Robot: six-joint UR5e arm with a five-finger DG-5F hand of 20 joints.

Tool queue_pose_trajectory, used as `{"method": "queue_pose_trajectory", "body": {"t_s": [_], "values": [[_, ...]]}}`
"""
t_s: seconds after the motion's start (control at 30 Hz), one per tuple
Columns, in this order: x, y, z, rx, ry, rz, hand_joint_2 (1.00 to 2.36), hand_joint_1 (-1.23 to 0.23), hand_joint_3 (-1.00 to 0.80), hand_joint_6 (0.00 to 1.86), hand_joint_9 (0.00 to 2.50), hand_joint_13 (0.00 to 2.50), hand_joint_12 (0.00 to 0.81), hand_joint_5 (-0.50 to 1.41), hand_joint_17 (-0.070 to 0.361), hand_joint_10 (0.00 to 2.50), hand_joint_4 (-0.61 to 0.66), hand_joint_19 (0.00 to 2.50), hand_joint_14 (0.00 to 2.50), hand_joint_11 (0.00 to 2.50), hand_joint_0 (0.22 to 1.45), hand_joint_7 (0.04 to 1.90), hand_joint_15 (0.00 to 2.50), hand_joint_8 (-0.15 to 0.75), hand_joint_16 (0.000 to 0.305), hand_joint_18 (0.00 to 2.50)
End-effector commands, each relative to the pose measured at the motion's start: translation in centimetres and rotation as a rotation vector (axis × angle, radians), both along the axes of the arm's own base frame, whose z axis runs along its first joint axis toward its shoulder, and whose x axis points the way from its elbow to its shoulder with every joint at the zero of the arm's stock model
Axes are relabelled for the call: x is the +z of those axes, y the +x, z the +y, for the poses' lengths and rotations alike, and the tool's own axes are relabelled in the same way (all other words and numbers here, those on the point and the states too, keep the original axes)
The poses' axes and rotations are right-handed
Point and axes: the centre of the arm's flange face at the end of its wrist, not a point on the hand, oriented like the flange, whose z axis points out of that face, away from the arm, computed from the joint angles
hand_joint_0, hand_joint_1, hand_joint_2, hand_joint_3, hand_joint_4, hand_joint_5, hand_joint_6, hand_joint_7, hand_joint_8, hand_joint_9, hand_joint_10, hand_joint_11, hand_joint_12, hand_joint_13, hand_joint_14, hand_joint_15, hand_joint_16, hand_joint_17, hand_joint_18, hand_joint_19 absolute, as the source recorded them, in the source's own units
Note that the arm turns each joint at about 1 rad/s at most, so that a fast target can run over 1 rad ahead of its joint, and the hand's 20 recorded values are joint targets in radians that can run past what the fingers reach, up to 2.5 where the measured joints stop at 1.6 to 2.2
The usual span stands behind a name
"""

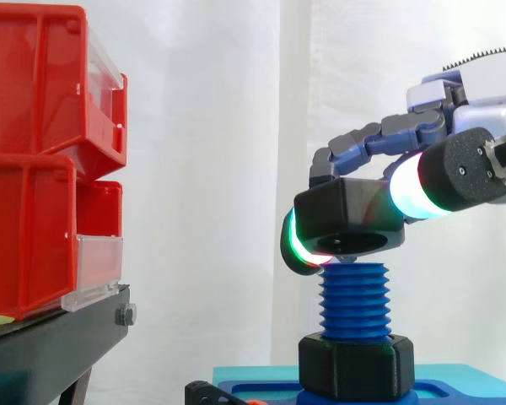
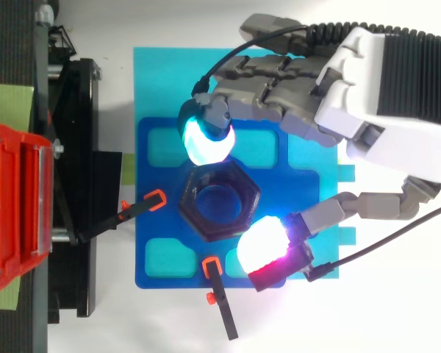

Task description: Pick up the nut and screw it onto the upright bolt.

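Side on, the hand [image 1: 388, 135] has the black nut [image 1: 350, 221] pinched between curled fingers and thumb, right at the top of the upright blue bolt [image 1: 354, 299]; whether the threads have caught, I can't tell. From above, the glowing pads [image 2: 206, 141] clamp opposite sides of the hexagon, over the middle of the blue plate [image 2: 156, 257]. It looks light, rigid and smooth, so grip the flats, firmly, since it could slip while turning.

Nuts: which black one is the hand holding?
The upper nut, pinched between fingertips of the hand at the top of the blue bolt; the lower nut sits at its base.
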Motion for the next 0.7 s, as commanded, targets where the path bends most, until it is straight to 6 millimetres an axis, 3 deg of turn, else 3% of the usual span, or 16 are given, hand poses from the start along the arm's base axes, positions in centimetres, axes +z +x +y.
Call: {"method": "queue_pose_trajectory", "body": {"t_s": [0.0, 0.67], "values": [[-1.03, -0.11, 0.00, 0.002, 0.004, -0.024, 1.00, -0.64, -0.50, 0.50, 0.71, 0.49, 0.318, -0.13, 0.079, 0.01, 0.23, 0.00, 0.00, 0.46, 0.57, 1.27, 0.02, 0.307, 0.035, 0.23], [-1.49, -0.01, 0.00, 0.010, 0.004, -0.037, 1.00, -0.64, -0.50, 0.50, 0.71, 0.49, 0.319, -0.13, 0.079, 0.01, 0.23, 0.01, 0.00, 0.46, 0.57, 1.27, 0.02, 0.308, 0.035, 0.23]]}}
